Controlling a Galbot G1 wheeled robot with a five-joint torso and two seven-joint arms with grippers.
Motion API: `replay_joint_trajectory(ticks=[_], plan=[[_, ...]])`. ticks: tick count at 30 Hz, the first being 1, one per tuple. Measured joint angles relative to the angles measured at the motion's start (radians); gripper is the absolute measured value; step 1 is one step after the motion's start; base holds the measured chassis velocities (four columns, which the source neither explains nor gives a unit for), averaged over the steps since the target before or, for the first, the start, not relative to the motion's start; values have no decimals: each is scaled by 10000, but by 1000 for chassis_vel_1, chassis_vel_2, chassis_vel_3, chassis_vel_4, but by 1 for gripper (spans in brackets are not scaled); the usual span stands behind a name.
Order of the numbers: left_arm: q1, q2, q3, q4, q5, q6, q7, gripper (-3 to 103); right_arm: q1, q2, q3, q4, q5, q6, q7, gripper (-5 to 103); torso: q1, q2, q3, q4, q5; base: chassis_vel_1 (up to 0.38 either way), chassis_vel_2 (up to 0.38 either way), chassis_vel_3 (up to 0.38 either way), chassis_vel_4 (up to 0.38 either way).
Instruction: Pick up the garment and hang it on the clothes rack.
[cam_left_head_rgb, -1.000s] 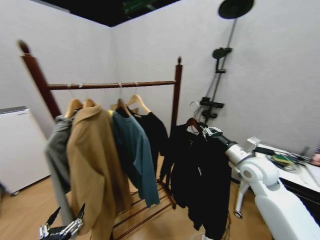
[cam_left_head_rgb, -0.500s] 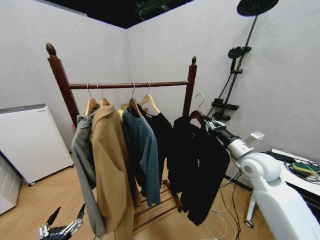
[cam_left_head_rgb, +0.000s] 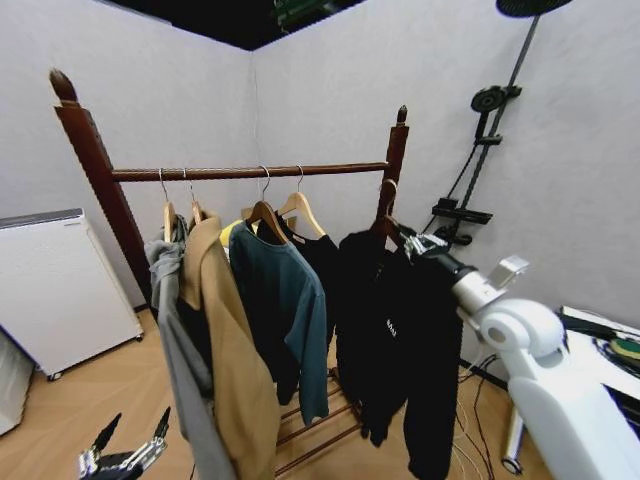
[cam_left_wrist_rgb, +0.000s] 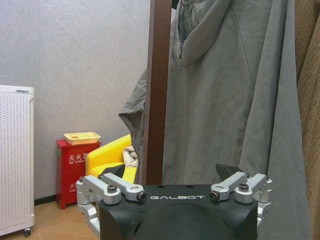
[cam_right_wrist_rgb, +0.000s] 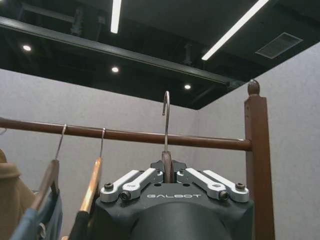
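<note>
Right gripper (cam_left_head_rgb: 418, 243): my jaws are clamped on the hanger (cam_right_wrist_rgb: 166, 131), right of centre, just beside the clothes rack (cam_left_head_rgb: 240, 172).
Garment (cam_left_head_rgb: 400, 340): hanging from my hanger, rod not reached.
Left gripper (cam_left_head_rgb: 125, 455): lower left, jaws spread, empty.

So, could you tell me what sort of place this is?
Probably an indoor test room set up like a laundry or closet corner: a wooden clothes rack hung with coats, plain grey walls, and a red fire-extinguisher box beside a yellow chair.
</note>
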Motion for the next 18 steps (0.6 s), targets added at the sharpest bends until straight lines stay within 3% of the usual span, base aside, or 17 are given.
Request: replay_joint_trajectory(ticks=[9,18], plan=[[0,0,0,0,0,0,0,100,2006,-142,-1693,-1307,429,-186,14,7,8,-2,4,-1,5,18,-23,-23,20],[0,0,0,0,0,0,1,100,3705,442,-2989,-2143,210,-394,156,7,10,-3,3,-5,3,0,0,0,0]])
